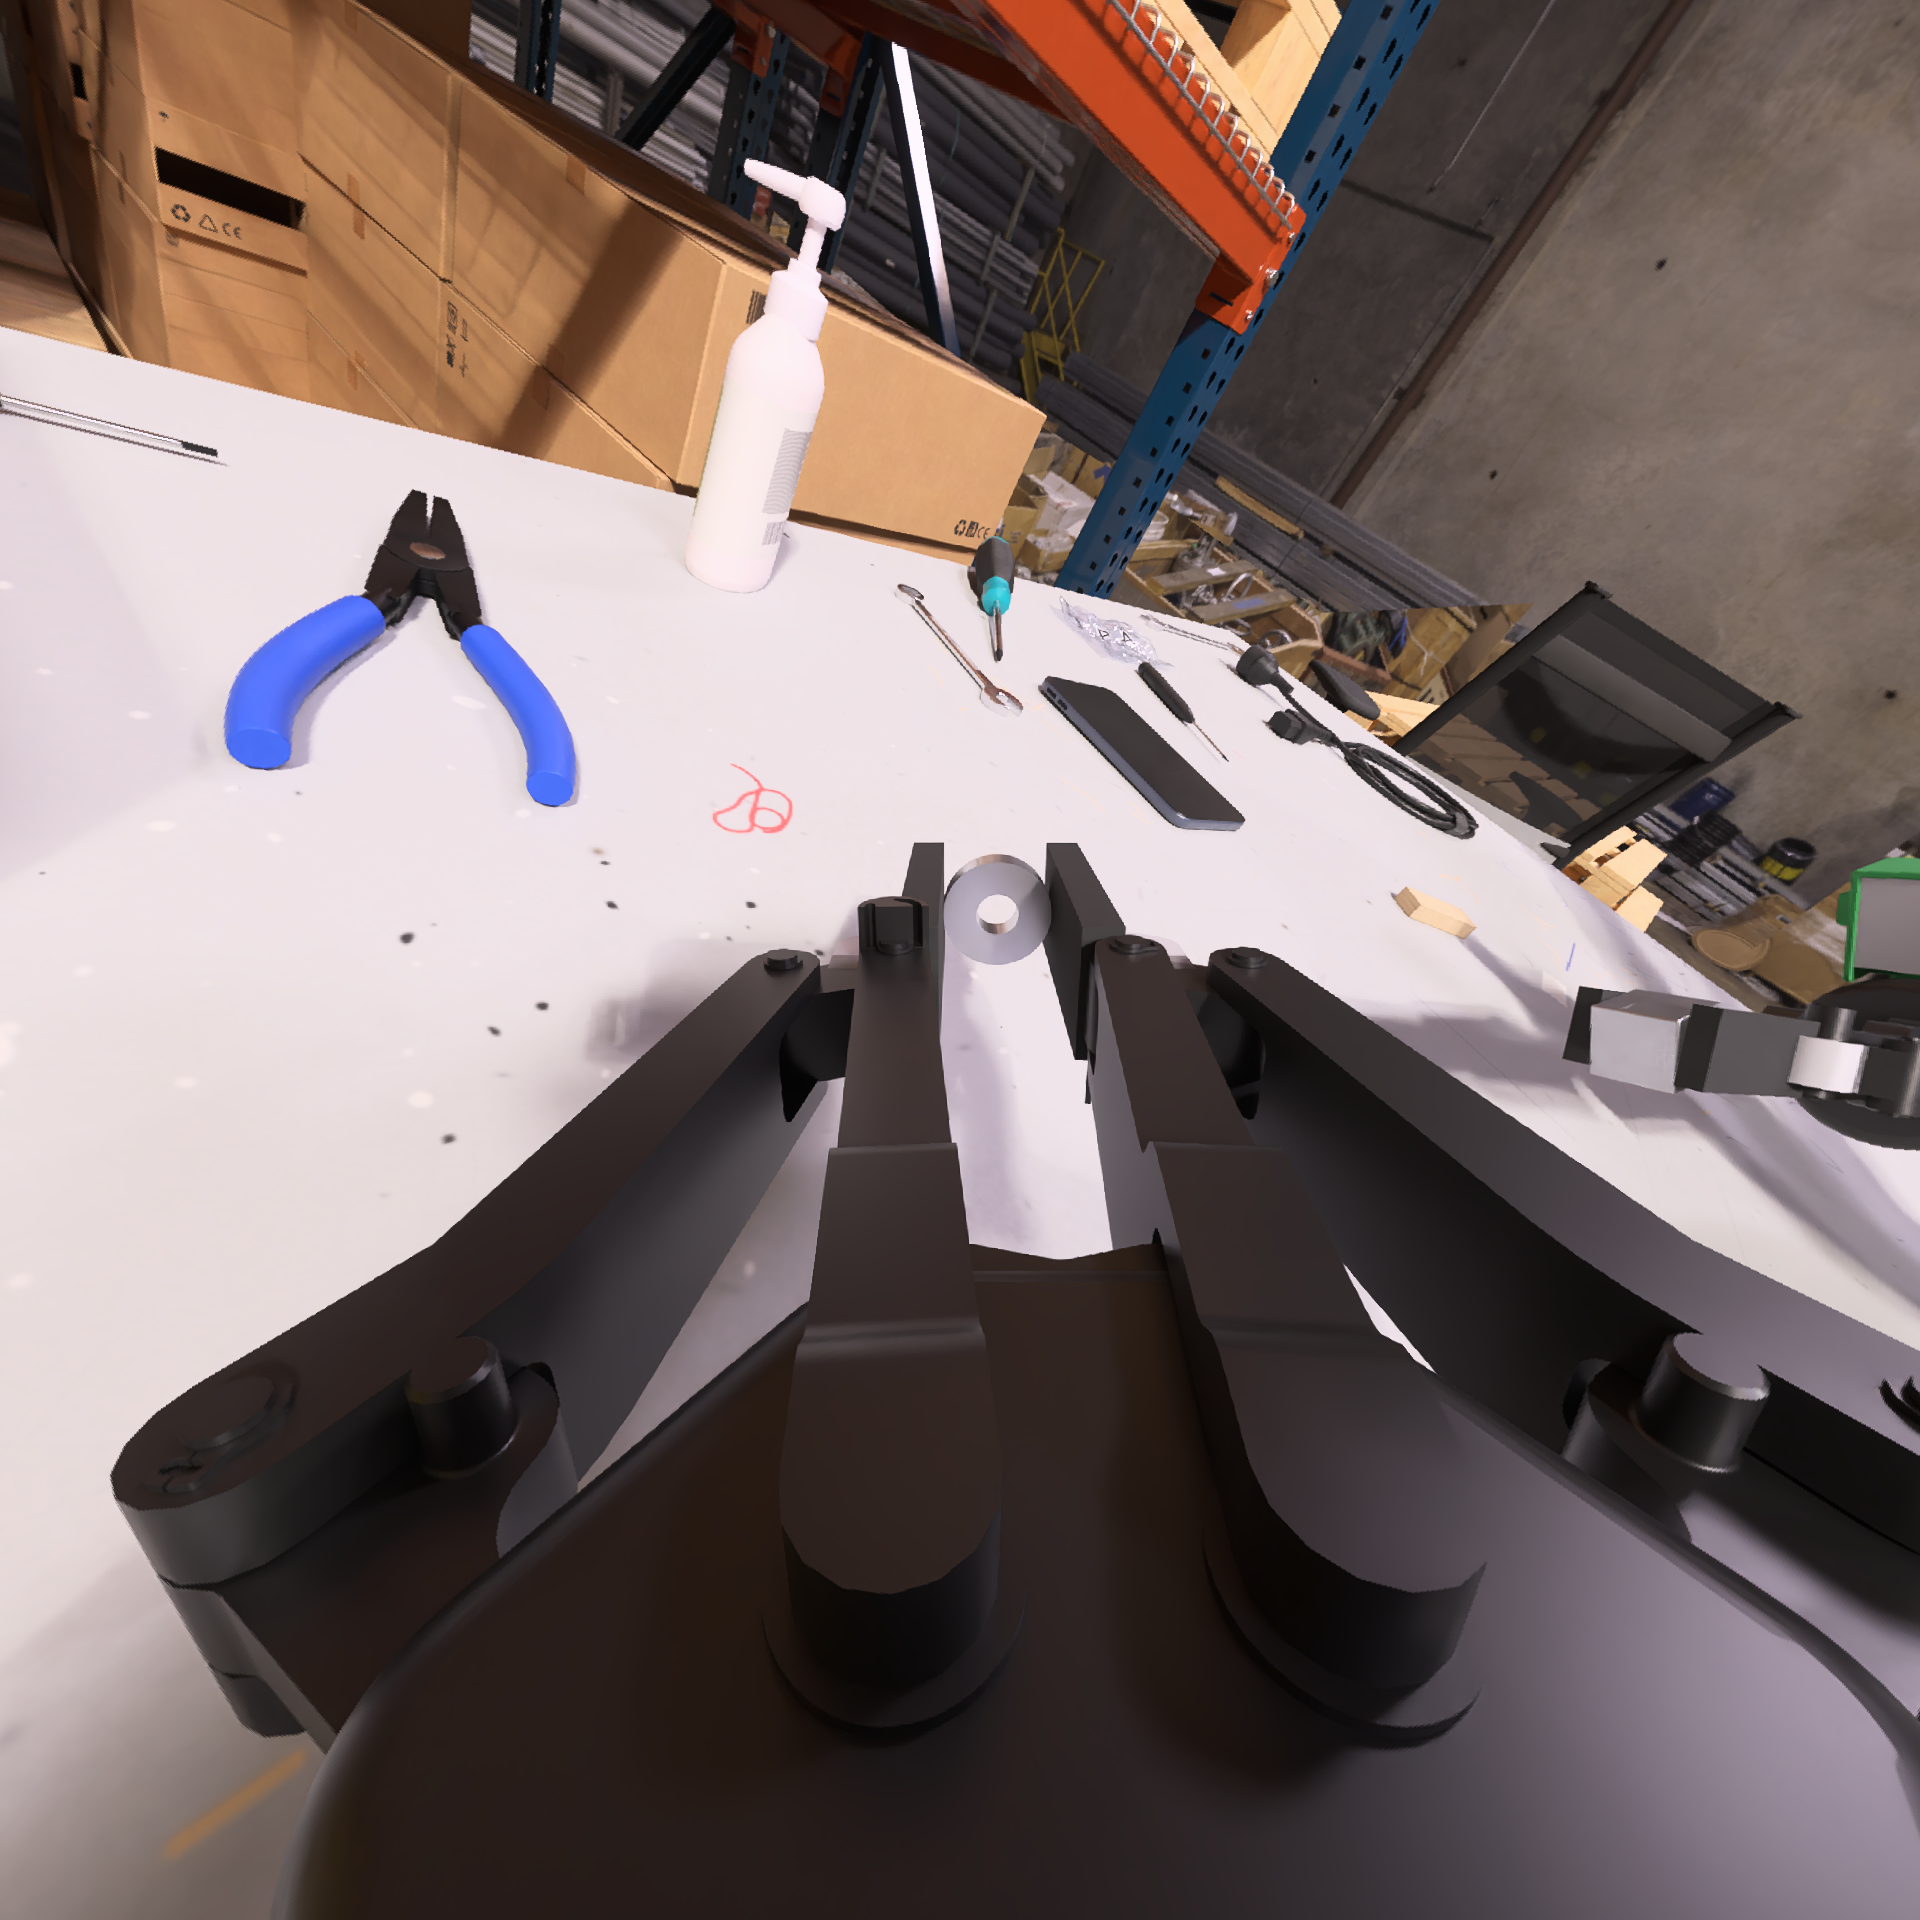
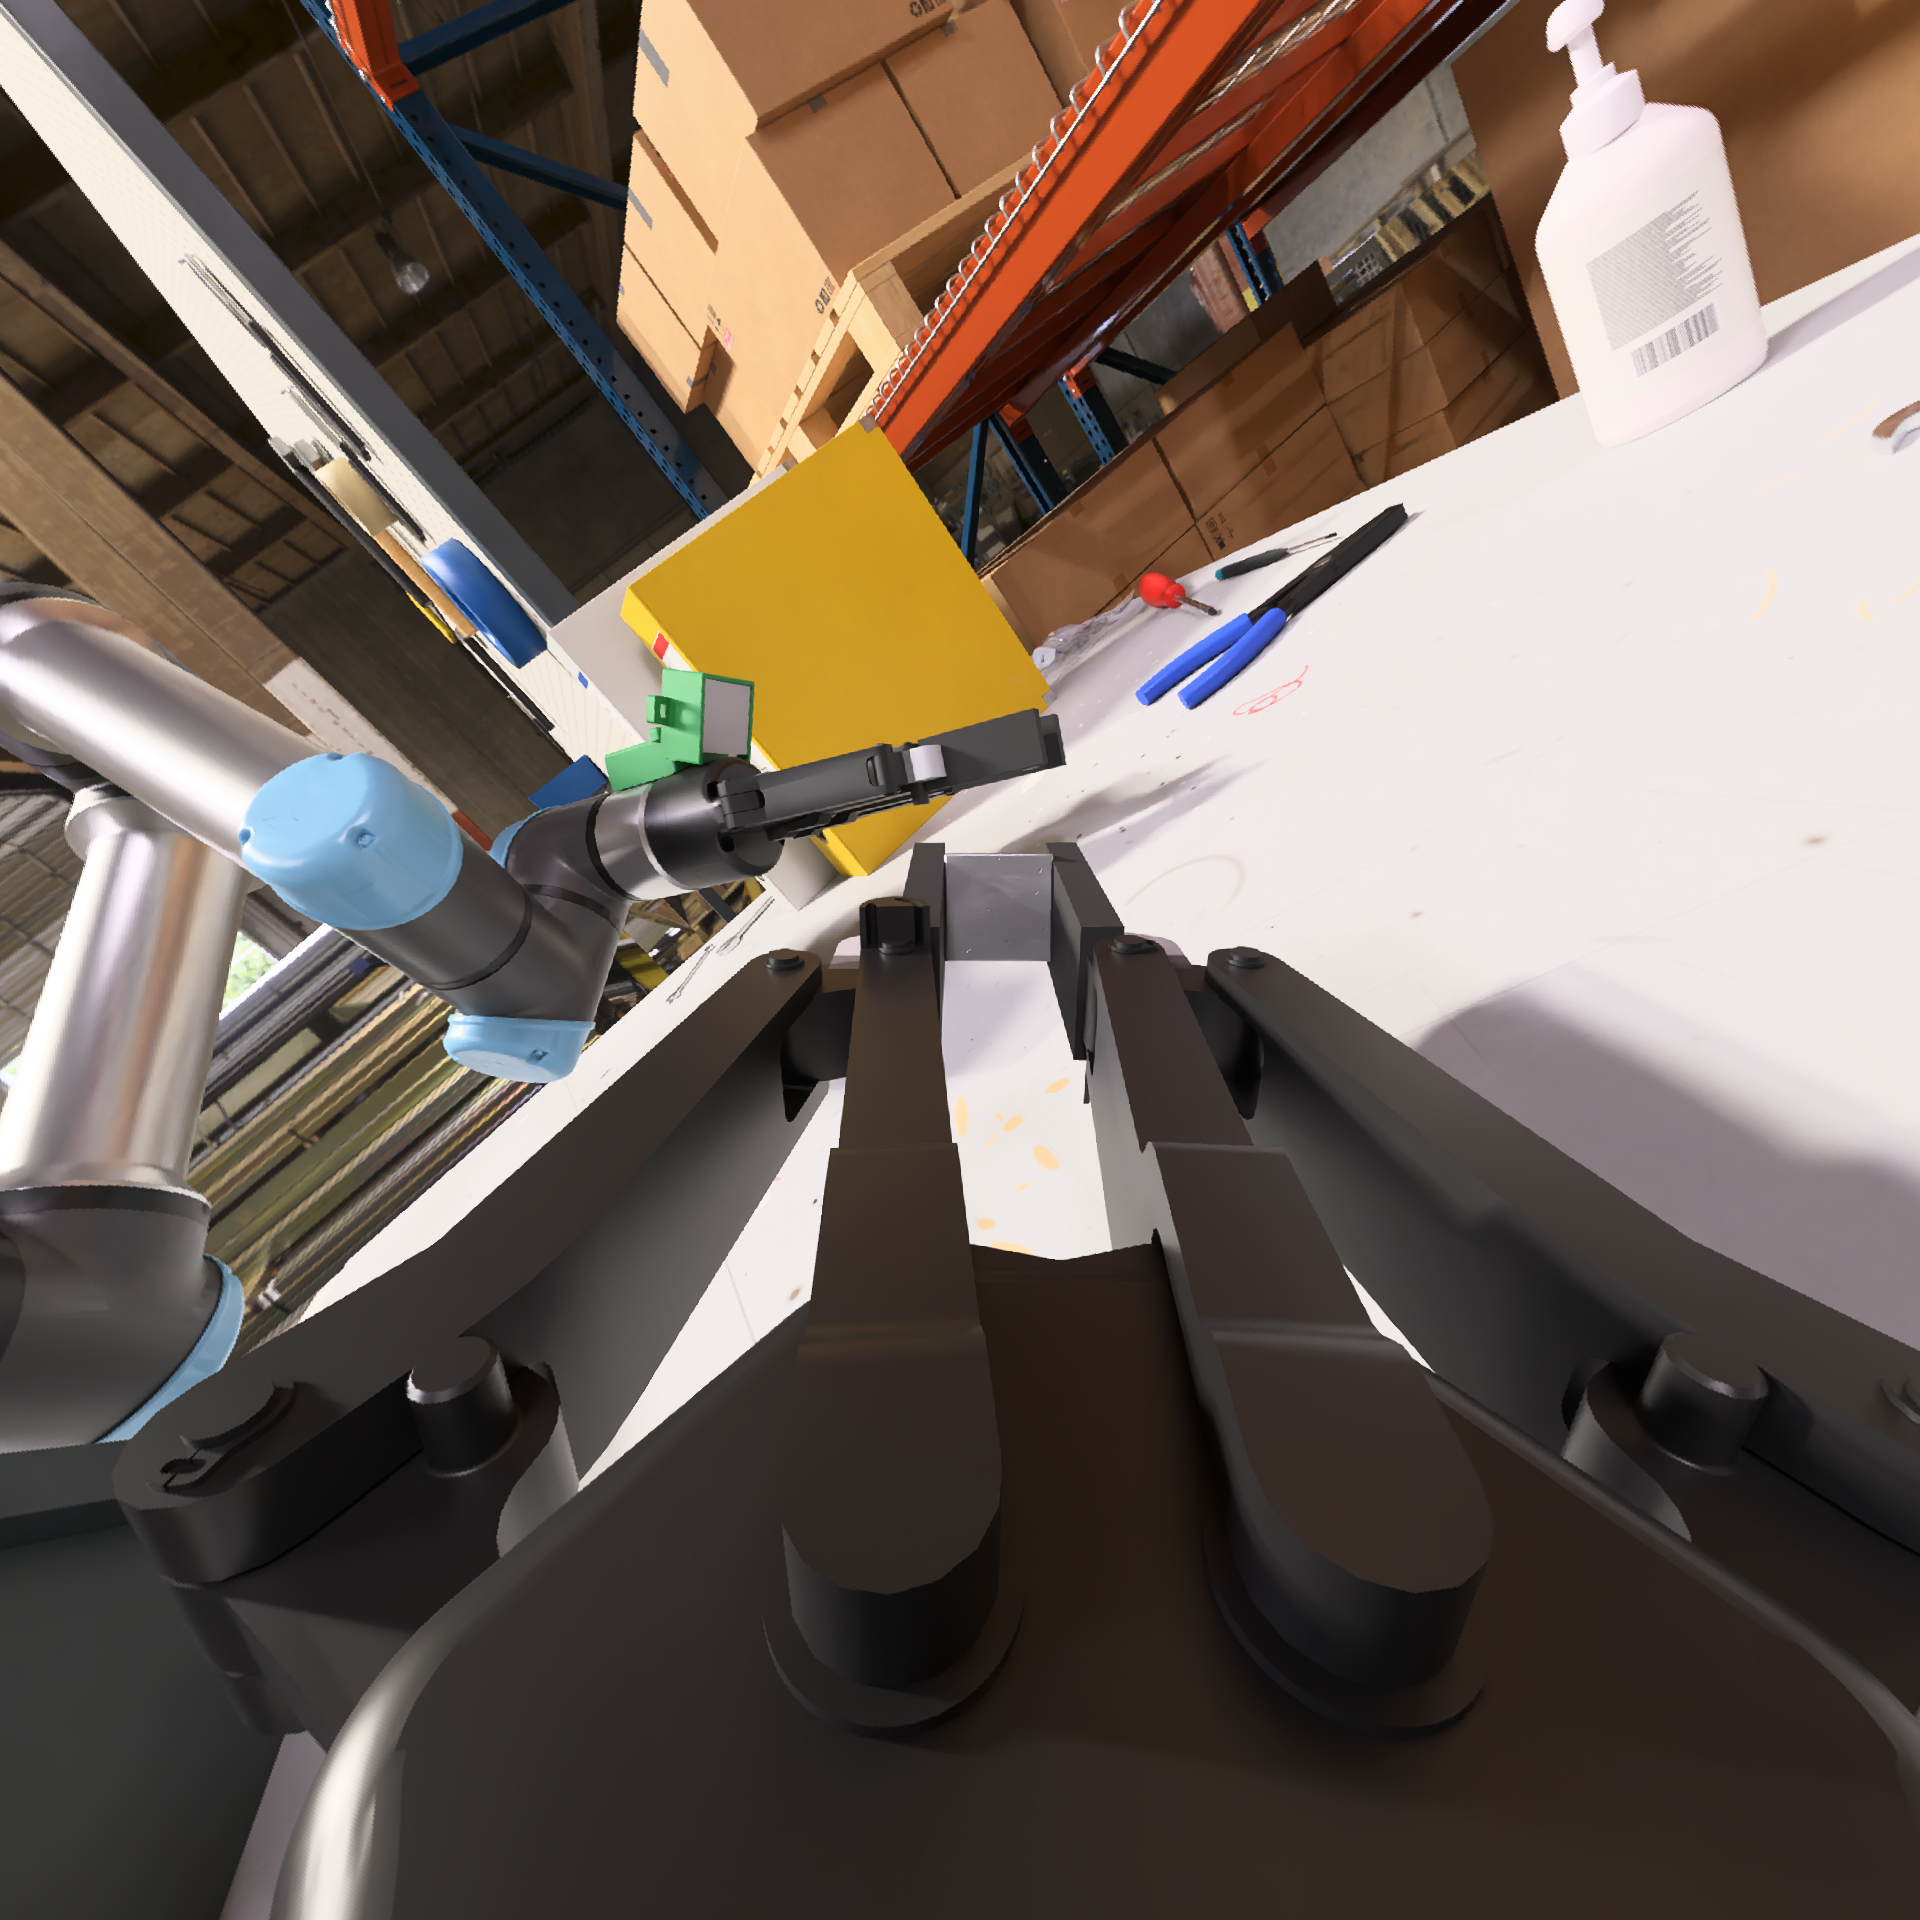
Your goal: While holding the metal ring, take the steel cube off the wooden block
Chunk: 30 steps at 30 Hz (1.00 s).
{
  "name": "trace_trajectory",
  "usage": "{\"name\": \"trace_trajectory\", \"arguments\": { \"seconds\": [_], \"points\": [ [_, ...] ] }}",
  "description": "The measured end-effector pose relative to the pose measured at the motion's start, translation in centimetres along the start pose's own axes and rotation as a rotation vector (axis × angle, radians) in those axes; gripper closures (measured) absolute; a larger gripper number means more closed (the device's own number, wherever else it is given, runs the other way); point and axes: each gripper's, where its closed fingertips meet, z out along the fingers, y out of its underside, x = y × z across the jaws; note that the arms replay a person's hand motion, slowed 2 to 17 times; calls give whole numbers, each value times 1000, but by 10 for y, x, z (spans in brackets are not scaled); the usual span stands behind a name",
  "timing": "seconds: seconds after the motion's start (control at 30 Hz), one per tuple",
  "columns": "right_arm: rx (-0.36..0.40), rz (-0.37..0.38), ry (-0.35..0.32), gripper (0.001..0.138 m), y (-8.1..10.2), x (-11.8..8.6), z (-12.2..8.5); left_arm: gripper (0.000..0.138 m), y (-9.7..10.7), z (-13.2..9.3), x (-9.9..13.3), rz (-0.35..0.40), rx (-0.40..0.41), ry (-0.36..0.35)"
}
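Observation:
My left gripper (image 1: pixel 995 883) is shut on the metal ring (image 1: pixel 997 912), a flat grey washer held on edge between the pads a little above the white table (image 1: pixel 727 987). My right gripper (image 2: pixel 997 873) is shut on the steel cube (image 2: pixel 997 902). In the left wrist view the cube (image 1: pixel 1631 1044) hangs in the air at the right, apart from the pale wooden block (image 1: pixel 1434 914) lying bare on the table. The right wrist view shows the left gripper (image 2: pixel 1044 743) side-on with the ring (image 2: pixel 923 767) in it. The block is hidden there.
Blue-handled pliers (image 1: pixel 405 644), a white pump bottle (image 1: pixel 753 447), a wrench (image 1: pixel 961 655), a screwdriver (image 1: pixel 992 592), a dark phone (image 1: pixel 1138 753) and a black cable (image 1: pixel 1392 774) lie on the far table. A yellow box (image 2: pixel 831 634) stands beyond the left gripper. Cardboard boxes line the far edge.

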Motion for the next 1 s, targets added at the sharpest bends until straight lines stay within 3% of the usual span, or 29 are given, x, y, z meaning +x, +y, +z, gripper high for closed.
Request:
{"name": "trace_trajectory", "arguments": {
  "seconds": [1.0],
  "points": [
    [-14, 4, 13, 114, 2, 2, 2, 112, -1, 0, 0, -2, 5, 0]
  ]
}}
